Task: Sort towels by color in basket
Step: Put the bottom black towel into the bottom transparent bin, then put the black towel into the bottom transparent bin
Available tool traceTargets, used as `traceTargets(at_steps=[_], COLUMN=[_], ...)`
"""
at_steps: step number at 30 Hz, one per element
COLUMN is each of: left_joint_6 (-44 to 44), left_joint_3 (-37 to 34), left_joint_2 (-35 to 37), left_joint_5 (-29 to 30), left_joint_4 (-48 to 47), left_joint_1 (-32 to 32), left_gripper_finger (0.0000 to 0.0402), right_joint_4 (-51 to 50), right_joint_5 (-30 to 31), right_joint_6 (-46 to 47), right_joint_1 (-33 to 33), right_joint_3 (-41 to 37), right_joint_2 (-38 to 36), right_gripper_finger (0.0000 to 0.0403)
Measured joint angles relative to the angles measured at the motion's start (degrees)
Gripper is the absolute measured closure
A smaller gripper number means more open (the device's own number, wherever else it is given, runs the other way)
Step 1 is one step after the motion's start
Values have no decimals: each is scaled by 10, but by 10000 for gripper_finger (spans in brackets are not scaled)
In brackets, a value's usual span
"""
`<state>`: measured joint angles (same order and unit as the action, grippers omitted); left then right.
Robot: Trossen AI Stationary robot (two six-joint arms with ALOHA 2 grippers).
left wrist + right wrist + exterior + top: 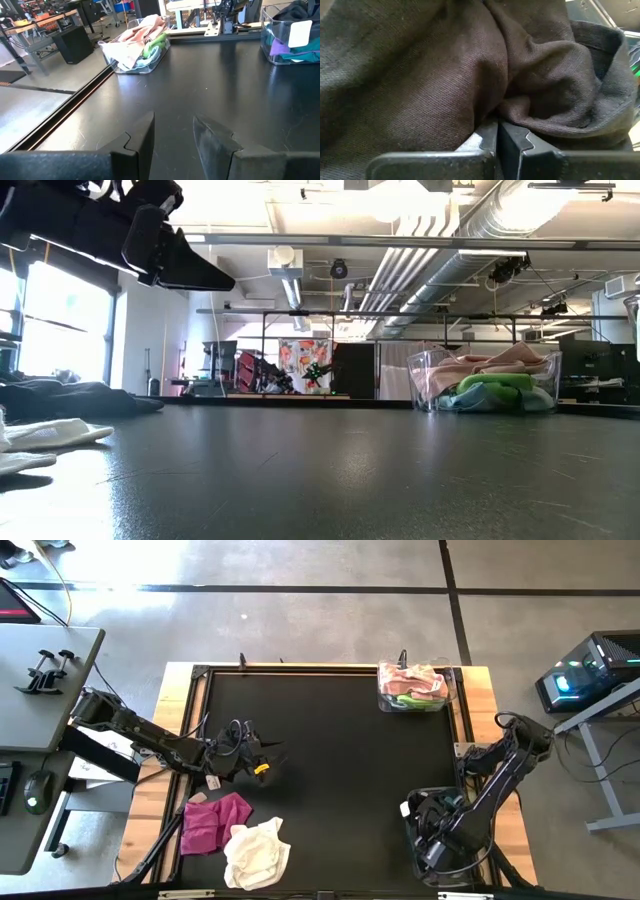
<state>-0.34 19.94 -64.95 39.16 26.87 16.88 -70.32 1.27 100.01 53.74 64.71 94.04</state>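
Observation:
My right gripper (437, 838) reaches down into the clear basket (412, 840) at the table's near right corner and is shut among the dark towels there. The right wrist view shows only black towel (445, 75) around my right gripper (498, 126). My left gripper (172, 125) hovers open and empty above the table's left middle (268, 756). A magenta towel (213, 822) and a cream towel (257, 852) lie crumpled on the table near its left near corner. The left wrist view shows purple and teal cloth in the near basket (292, 37). My right gripper presses the closed tips of its two fingers against the black towel (520, 107). It comes from above, pointing down into the basket. The towel lies crumpled in the basket around the fingers.
A second clear basket (415, 688) stands at the far right corner, holding peach-pink, lime green and pale blue towels (135, 42). The black table top (340, 770) lies bare between the baskets and the loose towels. A wooden frame (170, 720) rims the table.

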Motion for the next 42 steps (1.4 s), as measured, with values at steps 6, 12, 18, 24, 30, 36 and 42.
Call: traceTargets(at_steps=[6,12,18,24,30,36,42], left_joint_6=[2,0,-4,-30,-57,-56,-18], left_joint_3=[0,0,0,0,0,0,0], left_joint_2=[0,0,0,0,0,-10,-21], left_joint_5=[0,0,0,-22,-152,-207,-221], left_joint_4=[0,0,4,29,30,32,53], left_joint_1=[0,0,0,-6,-64,-133,-188], left_gripper_finger=[277,277,277,277,277,277,277], right_joint_4=[-51,-158,-194,-159,-17,243,648], right_joint_5=[35,48,102,380,508,412,280], right_joint_6=[-7,-10,-27,-33,-193,-502,-810], right_joint_1=[5,4,7,5,-61,-171,-291], right_joint_3=[11,65,133,131,74,-15,-122], right_joint_2=[0,0,-8,-9,-9,-9,-9], right_gripper_finger=[402,360,281,244,211,192,192])
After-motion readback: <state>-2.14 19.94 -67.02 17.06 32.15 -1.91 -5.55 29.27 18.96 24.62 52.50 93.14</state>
